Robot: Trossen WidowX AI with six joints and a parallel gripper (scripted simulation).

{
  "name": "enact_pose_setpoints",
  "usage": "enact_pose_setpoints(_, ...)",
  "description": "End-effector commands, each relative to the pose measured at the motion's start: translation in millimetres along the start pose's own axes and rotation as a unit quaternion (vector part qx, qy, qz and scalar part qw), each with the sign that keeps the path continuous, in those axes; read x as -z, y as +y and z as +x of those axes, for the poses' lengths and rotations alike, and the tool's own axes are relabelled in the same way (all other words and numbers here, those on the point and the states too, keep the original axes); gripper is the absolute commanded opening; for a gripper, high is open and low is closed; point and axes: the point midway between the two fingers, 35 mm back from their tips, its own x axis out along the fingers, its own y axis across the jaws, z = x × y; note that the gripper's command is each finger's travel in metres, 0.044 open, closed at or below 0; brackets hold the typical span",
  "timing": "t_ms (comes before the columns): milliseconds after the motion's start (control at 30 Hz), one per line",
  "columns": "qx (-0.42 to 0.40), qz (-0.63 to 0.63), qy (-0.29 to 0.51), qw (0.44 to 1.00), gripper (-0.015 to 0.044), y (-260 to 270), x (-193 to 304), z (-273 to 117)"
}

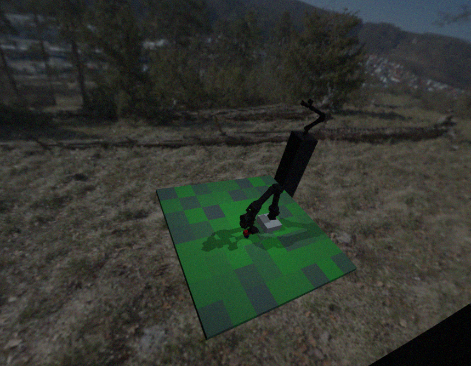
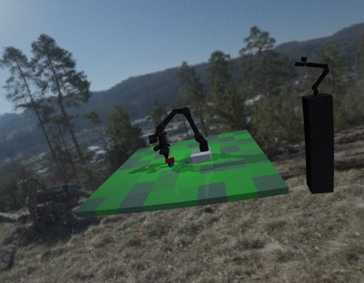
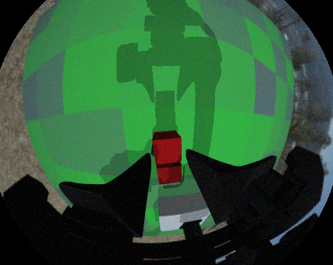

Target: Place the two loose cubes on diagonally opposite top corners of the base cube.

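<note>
Two red cubes rest on the blue base cube (image 2: 170, 165) (image 3: 153, 152); most of its top is hidden. In the exterior view, one red cube (image 2: 167, 161) is on the left and the other red cube (image 2: 172, 159) on the right, at about the same height. In the wrist view, the larger-looking red cube (image 3: 167, 150) lies between my fingertips, and the other red cube (image 3: 169, 175) is behind it, towards the arm's base, with a dark strip between them. My gripper (image 3: 168, 155) (image 2: 166, 157) is open around the first cube, with green showing beside the right finger. The gap's width is too small to judge.
The arm rises from a white-grey block (image 1: 271, 225) (image 2: 201, 157) (image 3: 177, 204) beside the cubes. A green checkered board (image 1: 227, 287) (image 2: 163, 196) lies under everything. A tall black pillar (image 1: 294, 165) (image 2: 319, 142) with a small arm on it stands beyond the board's edge.
</note>
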Motion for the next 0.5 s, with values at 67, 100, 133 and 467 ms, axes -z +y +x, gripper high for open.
enact_pose_setpoints(67,-0.001,0.000,-0.003,1.000,0.0205,0.4,-1.9,-10.7)
enact_pose_setpoints(100,-0.001,0.000,-0.003,1.000,0.0205,0.4,-1.9,-12.0)
enact_pose_setpoints(133,-0.001,0.000,-0.003,1.000,0.0205,0.4,-1.9,-13.4)
enact_pose_setpoints(467,-0.001,0.000,-0.003,1.000,0.0205,0.3,-1.8,-26.8)
